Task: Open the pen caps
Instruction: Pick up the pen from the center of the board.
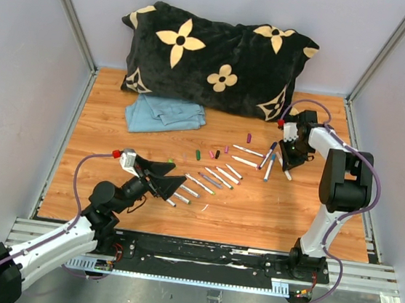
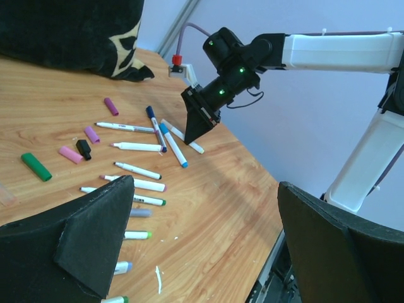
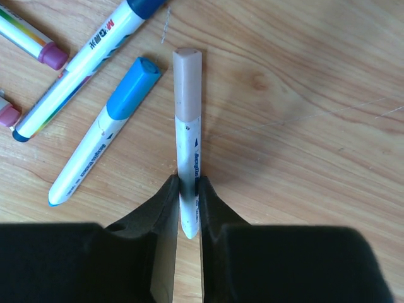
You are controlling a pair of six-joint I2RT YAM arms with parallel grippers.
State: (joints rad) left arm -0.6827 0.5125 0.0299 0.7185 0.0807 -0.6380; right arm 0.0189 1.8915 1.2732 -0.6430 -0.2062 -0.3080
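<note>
Right gripper [image 3: 188, 207] pinches a pen [image 3: 188, 158] by its tail at far right, leaving its pale, perhaps pink, cap [image 3: 187, 76] free for pulling; left gripper [image 1: 164, 182] hovers near-left, jaws spread wide.

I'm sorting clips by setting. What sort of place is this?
Probably a robotics lab test cell, not a home: plain grey walls on aluminium posts enclose a wooden table, and two robot arms are bolted to a metal rail at its near edge.
</note>
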